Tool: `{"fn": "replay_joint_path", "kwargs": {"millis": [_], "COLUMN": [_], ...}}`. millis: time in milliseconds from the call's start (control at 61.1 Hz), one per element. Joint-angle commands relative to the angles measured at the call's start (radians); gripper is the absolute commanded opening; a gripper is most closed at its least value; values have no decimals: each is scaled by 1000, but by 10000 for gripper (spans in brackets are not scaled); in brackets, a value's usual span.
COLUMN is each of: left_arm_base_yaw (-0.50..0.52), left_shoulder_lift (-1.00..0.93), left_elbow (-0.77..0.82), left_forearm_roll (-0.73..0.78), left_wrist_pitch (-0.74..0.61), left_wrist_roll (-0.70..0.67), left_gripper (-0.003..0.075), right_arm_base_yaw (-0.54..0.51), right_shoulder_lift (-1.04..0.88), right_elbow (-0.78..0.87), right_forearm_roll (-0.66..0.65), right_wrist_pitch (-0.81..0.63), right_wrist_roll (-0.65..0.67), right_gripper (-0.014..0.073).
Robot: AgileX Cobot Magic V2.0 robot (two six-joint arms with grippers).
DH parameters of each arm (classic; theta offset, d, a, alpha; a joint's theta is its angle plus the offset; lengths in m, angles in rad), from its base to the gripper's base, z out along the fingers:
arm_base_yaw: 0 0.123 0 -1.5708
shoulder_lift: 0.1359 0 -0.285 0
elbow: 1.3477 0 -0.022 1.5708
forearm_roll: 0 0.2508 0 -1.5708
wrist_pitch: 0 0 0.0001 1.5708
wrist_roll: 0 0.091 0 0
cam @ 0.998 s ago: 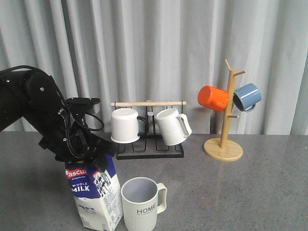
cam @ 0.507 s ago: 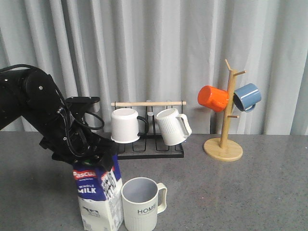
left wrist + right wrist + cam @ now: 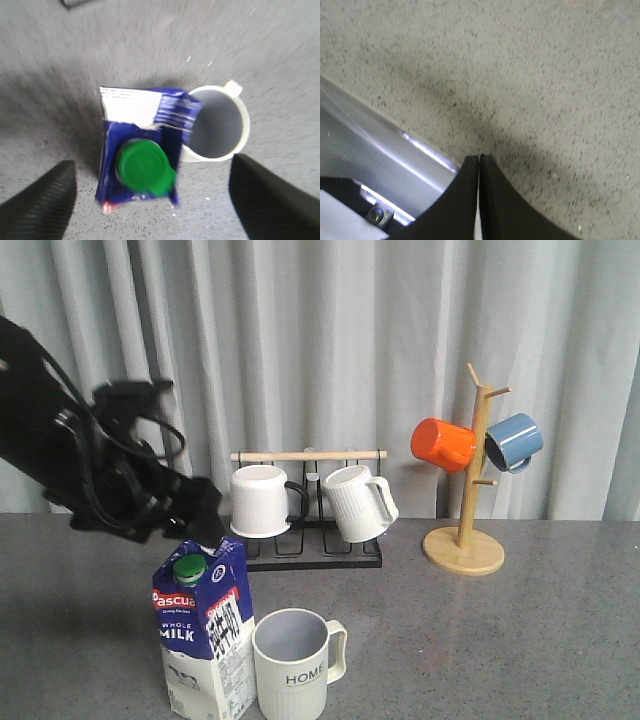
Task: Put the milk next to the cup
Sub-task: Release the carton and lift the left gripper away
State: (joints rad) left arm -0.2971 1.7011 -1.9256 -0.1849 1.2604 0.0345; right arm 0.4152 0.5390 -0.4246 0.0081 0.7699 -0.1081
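Overhead, left gripper [image 3: 150, 200] wide open, empty above milk [image 3: 142, 150] touching cup [image 3: 217, 127]; right gripper [image 3: 479, 165] closed

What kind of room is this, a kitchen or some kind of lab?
Probably a staged test bench rather than a kitchen: a plain grey curtain hangs behind a speckled grey table, with mugs on a wooden mug tree.
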Motion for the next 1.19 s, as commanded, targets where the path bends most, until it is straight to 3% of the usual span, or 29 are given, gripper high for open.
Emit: {"fn": "replay_joint_path", "kwargs": {"millis": [0, 278, 458, 769, 949, 1178], "left_arm_base_yaw": [-4, -4, -4, -4, -4, -4], "left_shoulder_lift": [-129, -380, -572, -851, -948, -982], "left_elbow": [-29, -11, 152, 517, 648, 675], "left_forearm_roll": [-23, 56, 134, 134, 114, 114], "left_wrist_pitch": [-12, -24, -98, -288, -222, -99], "left_wrist_roll": [-7, 0, -28, -95, -95, -95], "left_gripper": [468, -10, -8, -8, -8, -8], "right_arm_base_yaw": [-5, -5, -5, -5, -5, -5], "right_shoulder_lift": [1, 1, 1, 1, 1, 1], "right_elbow": [-27, -27, -27, -27, -27, -27], "right_forearm_roll": [-8, -84, -122, -122, -122, -122], "right_wrist_pitch": [-110, -303, -308, -301, -301, -301], "right_wrist_roll": [6, 195, 231, 231, 231, 231], "right_gripper": [-5, -5, -5, -5, -5, -5]}}
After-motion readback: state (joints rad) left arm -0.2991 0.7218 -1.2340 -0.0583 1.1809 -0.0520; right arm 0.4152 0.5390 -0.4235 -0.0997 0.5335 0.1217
